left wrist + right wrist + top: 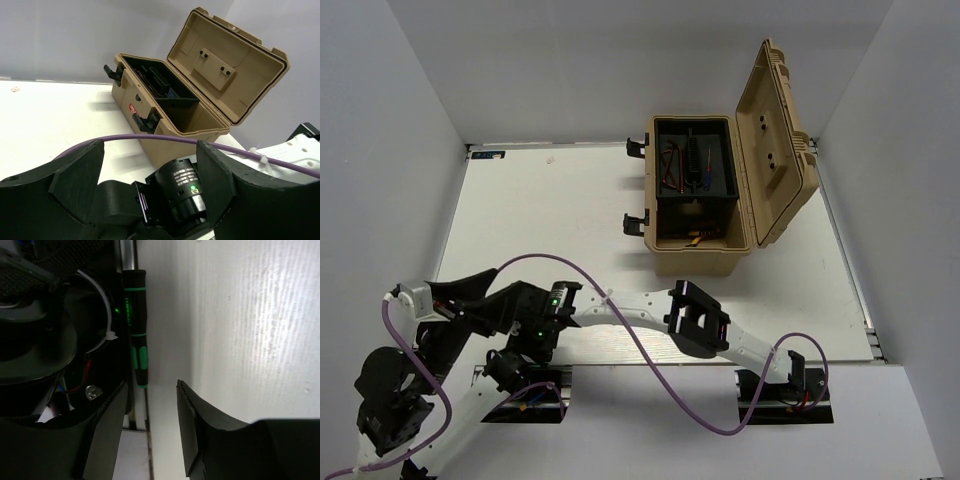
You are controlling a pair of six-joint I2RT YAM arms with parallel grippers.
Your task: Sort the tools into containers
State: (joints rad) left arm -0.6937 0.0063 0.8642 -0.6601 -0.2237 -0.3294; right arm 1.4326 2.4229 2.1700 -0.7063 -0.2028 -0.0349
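robot test cell, lab-type rig. white table (550,220) boxed in by plain pale panels (380,150) left, right and behind the tan toolbox (695,262). two robot arms (630,308) bolted at the table edge, well in front of the toolbox. purple cable (150,136) loops loose over them.

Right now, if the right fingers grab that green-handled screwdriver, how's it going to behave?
Likely rigid: the green-handled screwdriver looks like a slim, hard bar. Its round handle would probably roll on the smooth table, though the metal rail it lies along may check that. The green bands should give the fingers some grip.
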